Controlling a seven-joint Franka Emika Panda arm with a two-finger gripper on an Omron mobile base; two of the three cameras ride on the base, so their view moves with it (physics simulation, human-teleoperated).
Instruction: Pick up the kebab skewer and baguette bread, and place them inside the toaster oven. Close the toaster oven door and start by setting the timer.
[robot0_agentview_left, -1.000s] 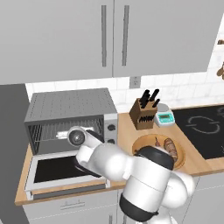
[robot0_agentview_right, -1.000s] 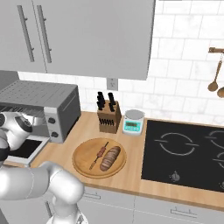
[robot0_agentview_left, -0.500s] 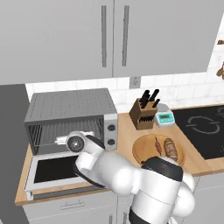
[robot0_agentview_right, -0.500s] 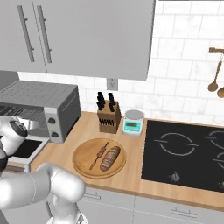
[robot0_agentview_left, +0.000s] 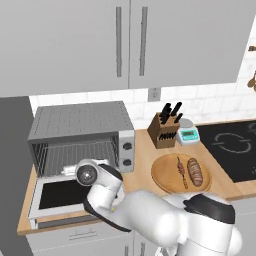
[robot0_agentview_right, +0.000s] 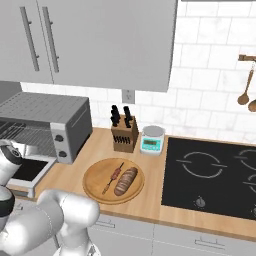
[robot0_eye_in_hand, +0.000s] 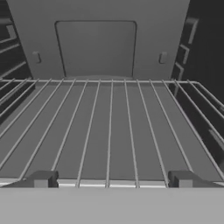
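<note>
The toaster oven (robot0_agentview_left: 80, 122) (robot0_agentview_right: 50, 112) stands at the left of the counter with its door (robot0_agentview_left: 60, 195) (robot0_agentview_right: 30, 172) dropped flat in front. My wrist (robot0_agentview_left: 87, 173) hangs over that door, at the oven mouth. In the hand view my gripper (robot0_eye_in_hand: 112, 179) is open, fingertips (robot0_eye_in_hand: 43, 178) wide apart at the front edge of the bare wire rack (robot0_eye_in_hand: 109, 122), with nothing between them. The kebab skewer (robot0_agentview_left: 180, 169) (robot0_agentview_right: 113, 177) and the baguette bread (robot0_agentview_left: 195, 171) (robot0_agentview_right: 126, 181) lie side by side on a round wooden board (robot0_agentview_left: 165, 180) (robot0_agentview_right: 95, 185) right of the oven.
A knife block (robot0_agentview_left: 165, 129) (robot0_agentview_right: 124, 134) and a small kitchen scale (robot0_agentview_left: 188, 134) (robot0_agentview_right: 151, 140) stand behind the board. A black cooktop (robot0_agentview_left: 235, 147) (robot0_agentview_right: 210, 175) lies to the right. Two knobs (robot0_agentview_left: 126, 146) sit on the oven's right panel. Wall cabinets hang overhead.
My wrist has sunk a little in front of the oven mouth and the elbow has swung lower and to the right. The gripper stays open; skewer and bread have not moved.
</note>
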